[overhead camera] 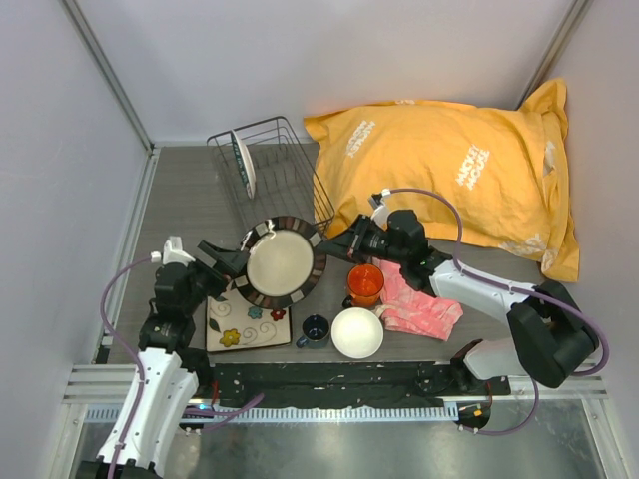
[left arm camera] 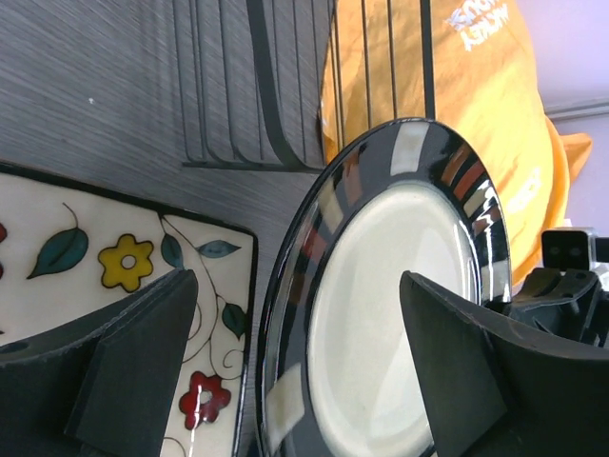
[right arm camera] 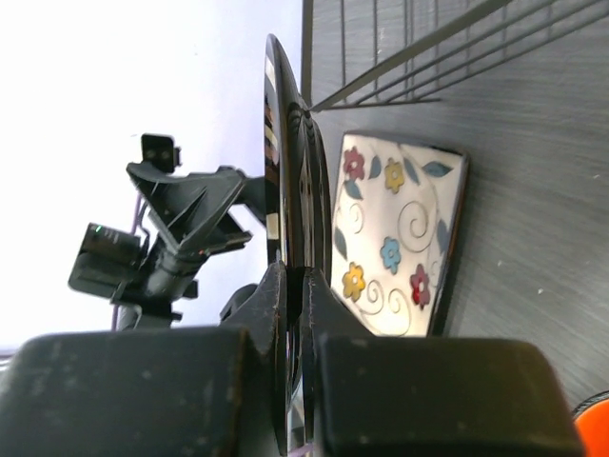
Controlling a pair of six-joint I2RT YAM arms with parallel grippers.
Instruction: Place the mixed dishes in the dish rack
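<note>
The dark-rimmed plate (overhead camera: 282, 261) with a pale brownish centre is held tilted above the table, between the two arms. My right gripper (overhead camera: 334, 242) is shut on its right rim; the right wrist view shows both fingers (right arm camera: 276, 295) clamped on the plate's edge (right arm camera: 285, 190). My left gripper (overhead camera: 228, 261) is open, its fingers wide apart on either side of the plate's left rim (left arm camera: 409, 286) without gripping it. The square cream tray (overhead camera: 245, 324) with flowers lies below. The white patterned-rim plate (overhead camera: 243, 160) stands in the dish rack (overhead camera: 290, 160). The orange mug (overhead camera: 364, 283), blue cup (overhead camera: 316, 329) and white bowl (overhead camera: 357, 332) sit at the front.
The big yellow bag (overhead camera: 449, 170) lies right of the rack, touching it. The pink cloth (overhead camera: 419, 309) lies under the right arm, beside the mug. Grey walls close the left, back and right sides. The rack's wires (left arm camera: 285, 95) stand just beyond the held plate.
</note>
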